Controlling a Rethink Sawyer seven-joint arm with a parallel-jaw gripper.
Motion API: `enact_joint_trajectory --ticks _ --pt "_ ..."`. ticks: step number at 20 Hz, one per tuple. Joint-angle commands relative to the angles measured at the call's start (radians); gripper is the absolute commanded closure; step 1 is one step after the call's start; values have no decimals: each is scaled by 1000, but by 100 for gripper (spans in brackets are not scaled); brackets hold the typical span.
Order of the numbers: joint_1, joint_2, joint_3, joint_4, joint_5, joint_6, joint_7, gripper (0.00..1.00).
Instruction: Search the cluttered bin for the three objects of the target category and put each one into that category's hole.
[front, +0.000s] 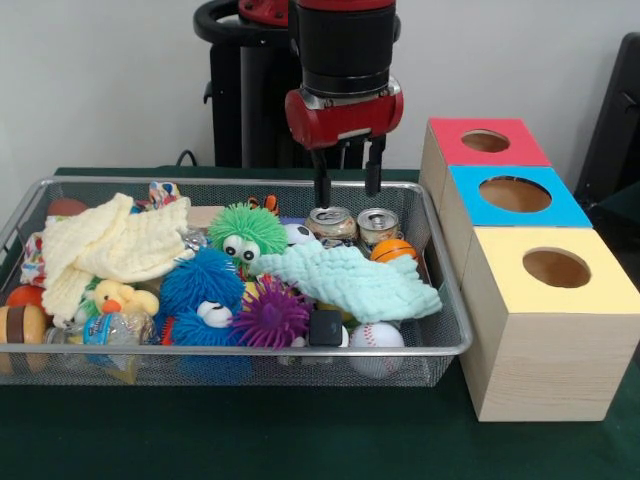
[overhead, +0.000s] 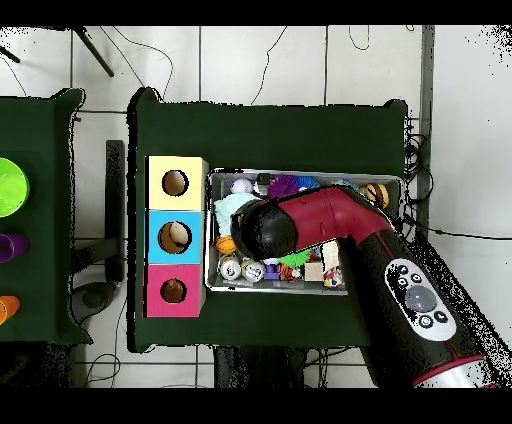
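The silver wire-mesh bin (front: 250, 350) is full of toys and cloths; it also shows in the overhead view (overhead: 300, 289). A yellow duck (front: 118, 297) lies at its front left, under the cream cloth's edge. An orange-and-black striped tiger (front: 265, 204) peeks out behind the green fuzzy ball. I cannot make out a third plush. My gripper (front: 348, 188) is open and empty, fingers pointing down above the bin, in front of two cans at its back. The red-faced box's hole (front: 485, 141) is to the right, and also shows in the overhead view (overhead: 173, 291). There the arm hides the gripper.
In the bin lie a green fuzzy ball (front: 247, 232), a blue one (front: 203, 290), a purple spiky one (front: 272, 312), a cream cloth (front: 110, 245), a mint cloth (front: 350, 280), two cans (front: 333, 224) and small sports balls (front: 377, 336). Blue-faced (front: 515, 193) and yellow-faced (front: 555, 268) boxes stand beside the red one.
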Motion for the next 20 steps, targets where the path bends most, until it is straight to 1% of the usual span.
enact_joint_trajectory --ticks 1,8,13,17,20 --pt "-32 -1 89 13 -57 164 -386 0" --pt "-26 72 88 -74 -89 208 -413 0" --pt "-12 121 77 -135 -110 217 -420 0" --pt "-19 131 62 -135 -134 169 -395 0" --pt "-24 132 47 -140 -145 158 -364 0"
